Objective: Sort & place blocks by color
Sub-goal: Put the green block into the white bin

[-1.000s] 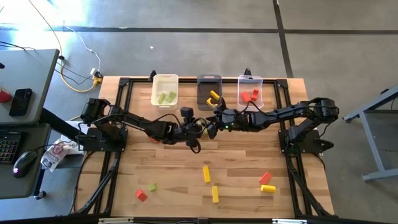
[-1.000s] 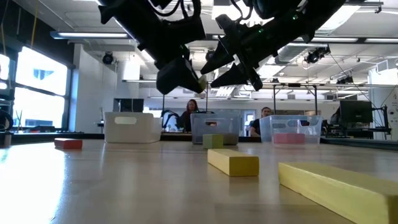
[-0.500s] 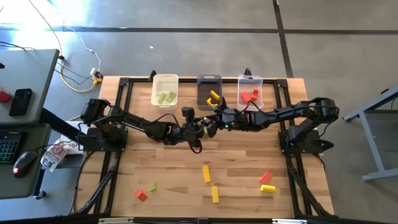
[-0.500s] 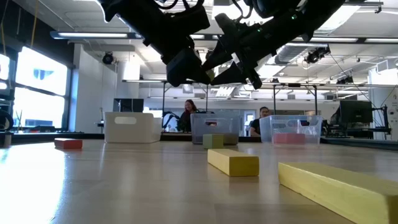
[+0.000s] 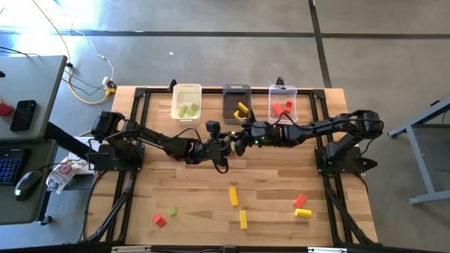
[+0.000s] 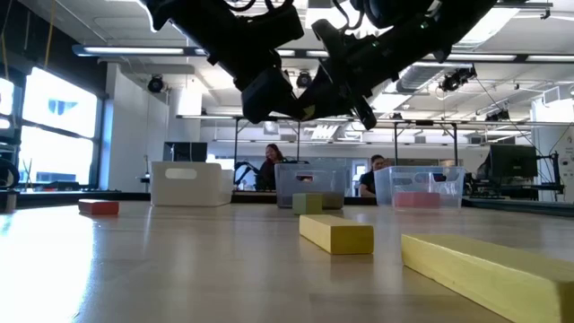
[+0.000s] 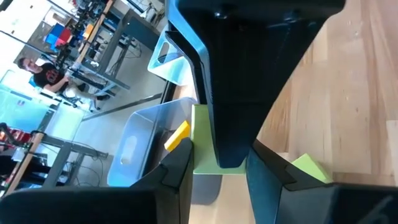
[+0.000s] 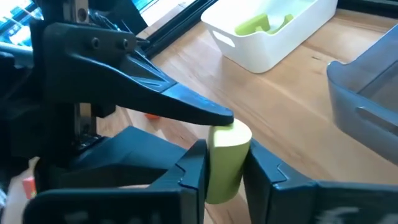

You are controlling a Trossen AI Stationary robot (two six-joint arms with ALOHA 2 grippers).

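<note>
Above the pale wooden worktop [image 5: 267, 183], both my left hand [image 5: 226, 145] and right hand [image 5: 238, 145] pinch one green block [image 8: 225, 160] together; two people [image 6: 272, 166] sit in the room behind.

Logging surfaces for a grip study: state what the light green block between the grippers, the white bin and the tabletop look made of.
Light green block: matte, rounded edges; painted wood or plastic, can't tell. It is pinched by the right gripper and the left gripper.
White bin: smooth, slightly glossy moulded plastic, by its handle cut-out.
Tabletop: pale wood planks, grain and seams visible.
</note>
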